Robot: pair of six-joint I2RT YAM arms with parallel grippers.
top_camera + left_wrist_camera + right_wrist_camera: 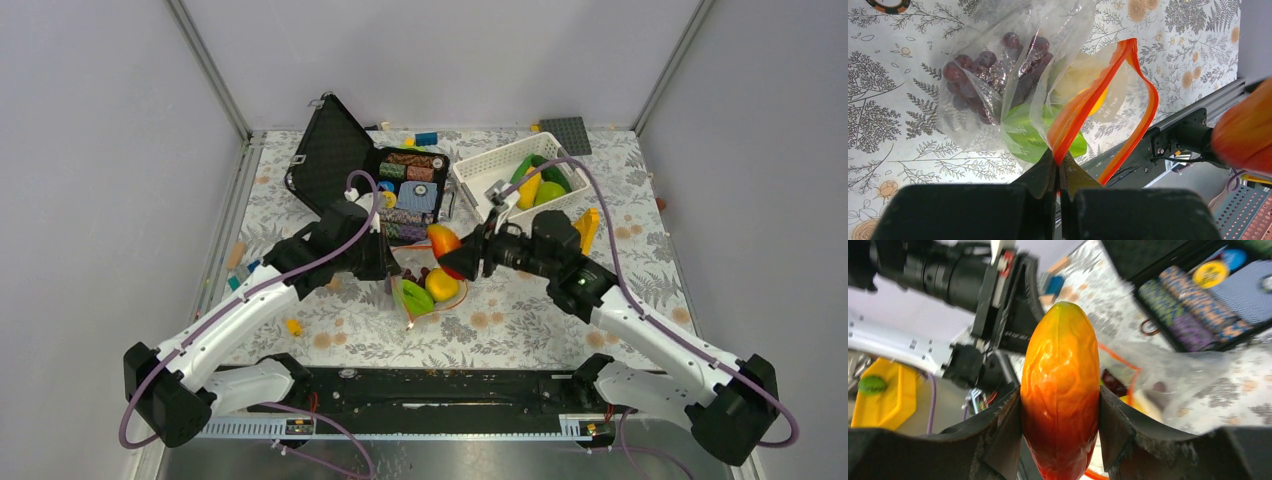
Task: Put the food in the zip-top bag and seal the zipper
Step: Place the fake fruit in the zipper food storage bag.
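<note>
My left gripper (1058, 161) has its jaws pressed together on the zipper (1083, 100), pinching one side of the red-orange strip so that the mouth of the clear bag (998, 60) gapes in a loop. Inside the bag lie purple grapes (973, 75), a green piece (1023, 137) and a yellow-orange ball (1093, 97). My right gripper (1059, 410) has its jaws clamped on the mango (1060, 370), held in the air just beside the bag's mouth. Farther back sit the black case (330, 150) and the white basket (490, 170).
</note>
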